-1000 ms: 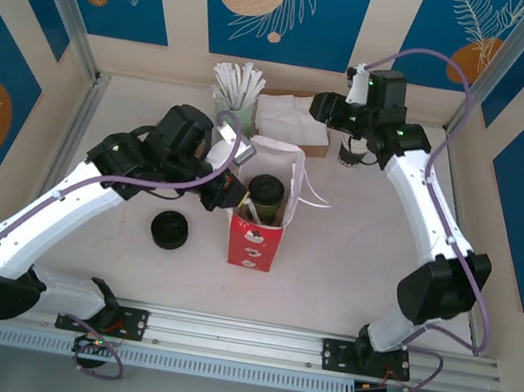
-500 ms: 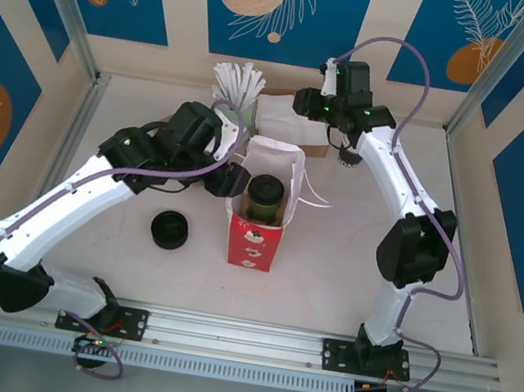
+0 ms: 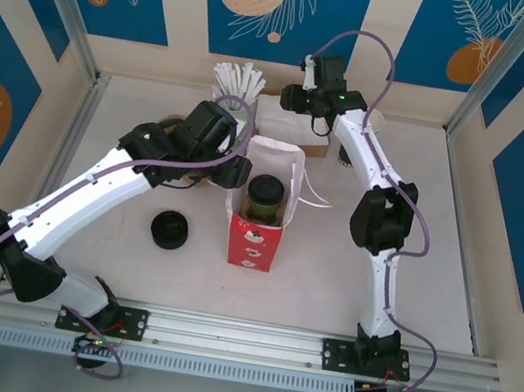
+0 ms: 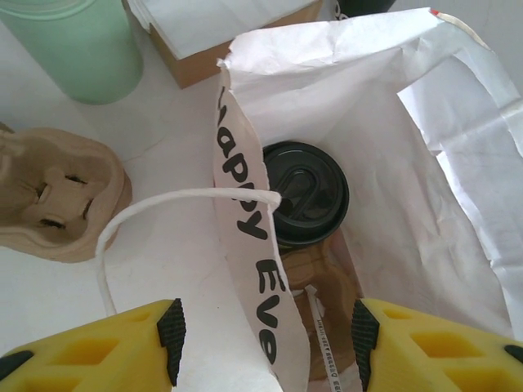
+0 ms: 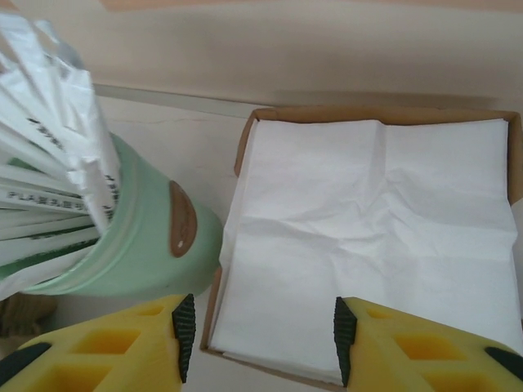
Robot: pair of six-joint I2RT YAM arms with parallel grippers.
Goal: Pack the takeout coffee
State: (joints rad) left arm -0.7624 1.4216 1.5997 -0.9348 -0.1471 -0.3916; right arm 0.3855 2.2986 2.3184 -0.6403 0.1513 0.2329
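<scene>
- The takeout coffee stands upright inside the open red paper bag near the middle of the table, its round black lid facing up
- From the left wrist the cup sits low between the bag's white inner walls, close to the wall printed with black letters; a brown cardboard piece lies in the bag just beside it
- The left gripper hangs over the bag's left rim with its yellow fingers spread wide and gripping nothing; the lettered wall runs down between them, one finger outside the bag and the other over its opening
- A white cord handle loops out from the bag's rim, over the table, on the outside of that wall
- A moulded cardboard cup carrier rests on the table left of the bag, apart from it
- The right gripper is at the far side of the table, above the near edge of a shallow cardboard box of white napkins; its fingers are wide apart and empty
- A pale green cup full of paper-wrapped sticks stands just left of the napkin box
- A low black round lid lies alone on the table, left of the red bag and well clear of both grippers
</scene>
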